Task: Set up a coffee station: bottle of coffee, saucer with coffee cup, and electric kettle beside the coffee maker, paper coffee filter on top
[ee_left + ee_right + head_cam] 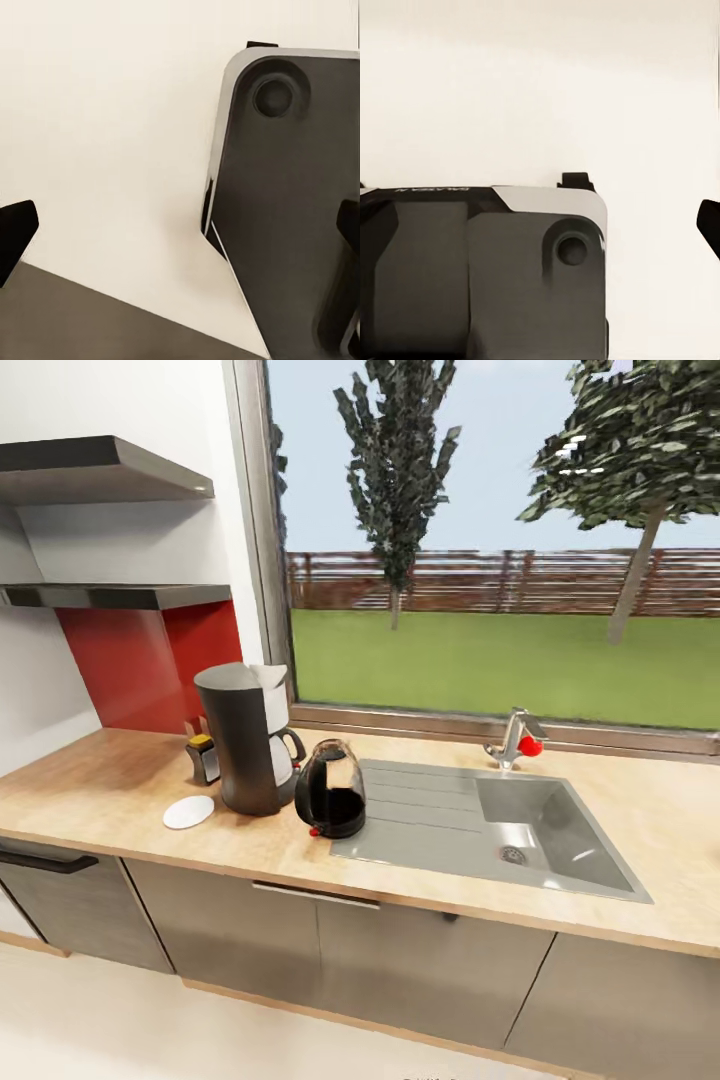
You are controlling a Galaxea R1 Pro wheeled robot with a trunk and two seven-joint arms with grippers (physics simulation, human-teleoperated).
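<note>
Coffee maker (pixel 247 738) stands toward the countertop's (pixel 120 790) back edge; bottle of coffee (pixel 204 757), saucer (pixel 188 812) and electric kettle (pixel 331 789) are clustered beside it, likely as the station. Both claws are open; both wrist views face pale floor and the robot's dark base.

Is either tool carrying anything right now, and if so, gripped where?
Nothing is held. Each wrist view shows dark fingertips spread apart, with only pale floor and the robot's base between them.

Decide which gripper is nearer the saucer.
Probably left, though uncertain. The saucer sits toward the head view's left, the left arm's side. The left gripper and right gripper both point at floor beside the robot's base, off the countertop.
</note>
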